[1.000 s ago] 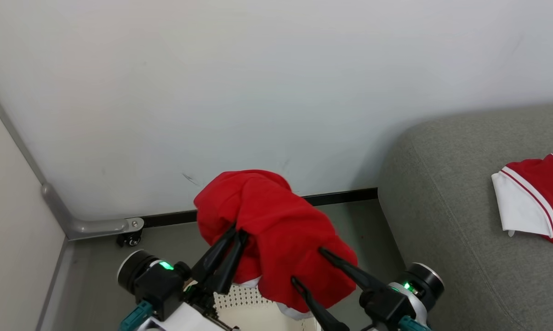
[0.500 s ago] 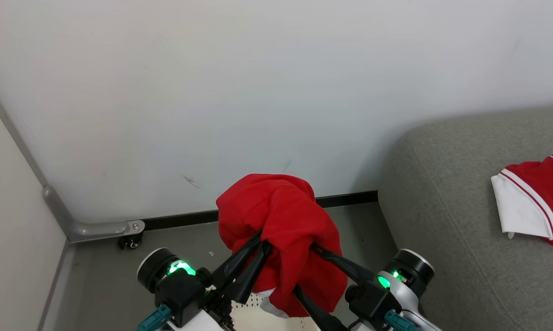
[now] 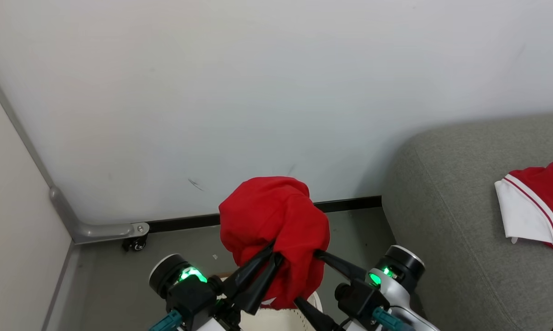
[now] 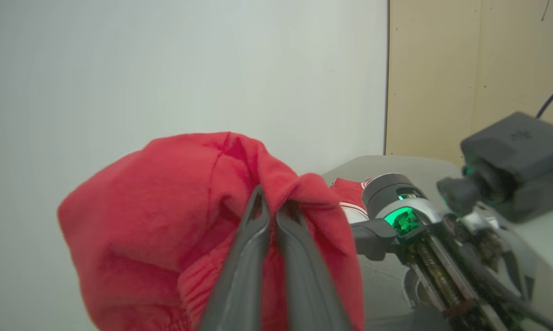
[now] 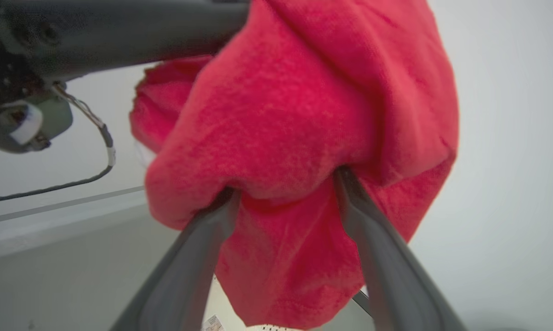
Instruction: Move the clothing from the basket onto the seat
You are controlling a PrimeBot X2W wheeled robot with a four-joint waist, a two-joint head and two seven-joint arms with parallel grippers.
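Left gripper [image 3: 272, 252] is pressing its two dark fingers together on a fold of the red garment [image 3: 276, 216], pinching the bunched cloth and holding it up in the air. Right gripper [image 3: 308, 276] is standing with its fingers spread wide. Their tips are pushing into the underside of the same bundle, and the cloth is sagging over and between them.

Behind everything, a plain white wall [image 3: 258, 92] is filling the upper part of the head view. The grey seat [image 3: 446, 197] is sitting at the robot's right, against that wall, with the grey floor [image 3: 106, 276] running beside it. The lifted garment is hanging left of the seat, apart from it and above the basket [image 3: 276, 319], whose cream perforated side is peeking out just under the cloth's white-trimmed lower edge. A red and white top [image 3: 533, 207] is lying flat on the seat, well apart from the grippers. A small black caster [image 3: 136, 243] is resting on the floor at the foot of the wall.
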